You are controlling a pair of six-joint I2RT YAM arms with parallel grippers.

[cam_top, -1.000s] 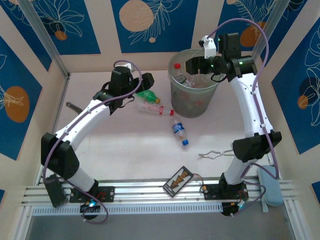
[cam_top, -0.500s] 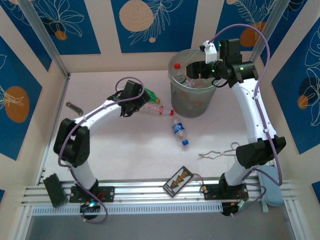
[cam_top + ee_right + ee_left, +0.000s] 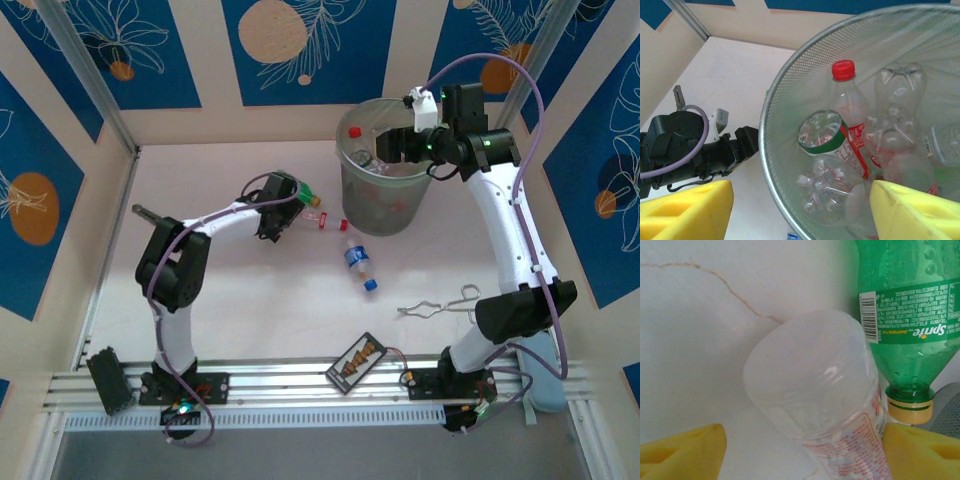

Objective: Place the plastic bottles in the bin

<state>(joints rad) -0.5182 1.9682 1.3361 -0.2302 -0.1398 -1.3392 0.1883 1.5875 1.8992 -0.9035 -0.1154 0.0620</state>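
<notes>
Now the left hand [image 3: 804, 447] is down at a clear bottle [image 3: 815, 385] that lies on the counter [image 3: 690, 340], just beside a green bottle [image 3: 910, 315]. Its yellow pads [image 3: 680, 452] are spread, one each side of the clear bottle, not pinching it yet. To do this well, I think it should squeeze the fat middle gently, so the bottle does not pop out, and grab just this one, not the green one too. The right hand [image 3: 800, 192] hangs over the bin [image 3: 782, 95], spread wide with nothing in it. The green label says "Sprite" and has a barcode. The red words on the clear bottle are too blurry to read
</notes>
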